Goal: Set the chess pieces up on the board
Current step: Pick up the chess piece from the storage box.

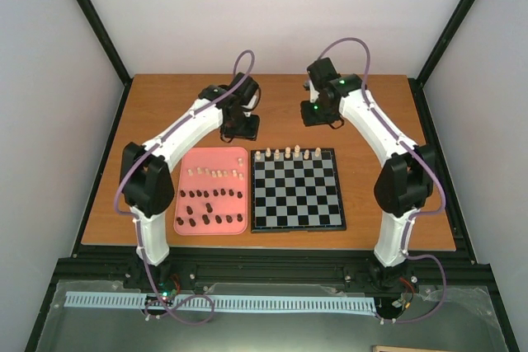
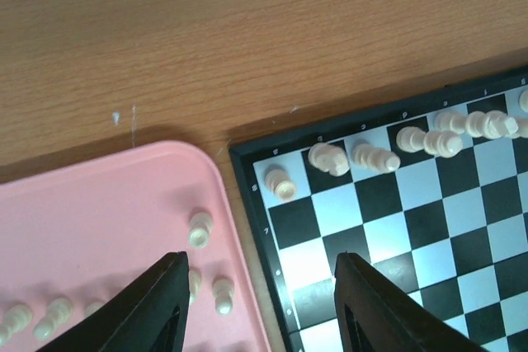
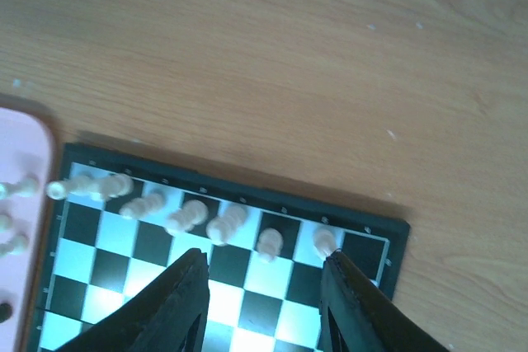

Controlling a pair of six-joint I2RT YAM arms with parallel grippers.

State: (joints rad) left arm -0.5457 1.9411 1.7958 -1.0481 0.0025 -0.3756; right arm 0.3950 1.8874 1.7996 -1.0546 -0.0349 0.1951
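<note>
The board lies right of centre, with several cream chess pieces standing along its far row. More cream pieces and the dark brown pieces lie in the pink tray. My left gripper hangs open and empty above the tray's far right corner. In the left wrist view it spans the gap between tray and board, with cream pieces below. My right gripper is open and empty just beyond the board's far edge. In the right wrist view it is over the row of cream pieces.
The pink tray lies left of the board, almost touching it; it also shows in the left wrist view and the right wrist view. Bare wooden table stretches behind both. Grey walls enclose the table.
</note>
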